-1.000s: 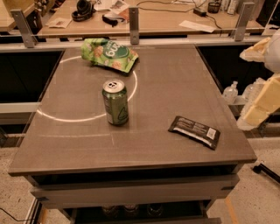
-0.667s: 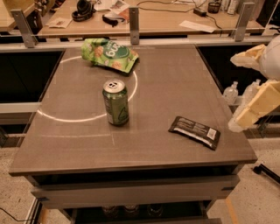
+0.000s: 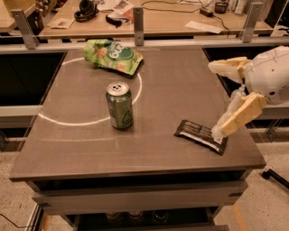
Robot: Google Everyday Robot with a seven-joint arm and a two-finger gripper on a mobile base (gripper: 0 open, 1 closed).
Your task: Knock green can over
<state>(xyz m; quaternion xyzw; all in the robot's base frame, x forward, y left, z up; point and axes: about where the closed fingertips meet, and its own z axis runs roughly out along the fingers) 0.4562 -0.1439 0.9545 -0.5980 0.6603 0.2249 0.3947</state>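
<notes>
The green can (image 3: 119, 105) stands upright near the middle of the grey table (image 3: 81, 149), silver top and pull tab up, pale logo on its side. My gripper (image 3: 216, 98) comes in from the right edge of the view, over the table's right side. Its two pale fingers (image 3: 238, 115) are spread apart, one upper and one lower, with nothing between them. The gripper is well to the right of the can, not touching it. Its lower finger hangs just above a black snack packet (image 3: 199, 135).
A flat crinkled green snack bag (image 3: 112, 56) lies at the table's back left. A white arc (image 3: 90, 121) is marked on the tabletop around the can. Behind stand a rail with posts (image 3: 138, 20) and a desk with headphones (image 3: 87, 10).
My gripper has moved left from off the table's right edge to over its right side, above the black packet. The can, bag and packet have not moved.
</notes>
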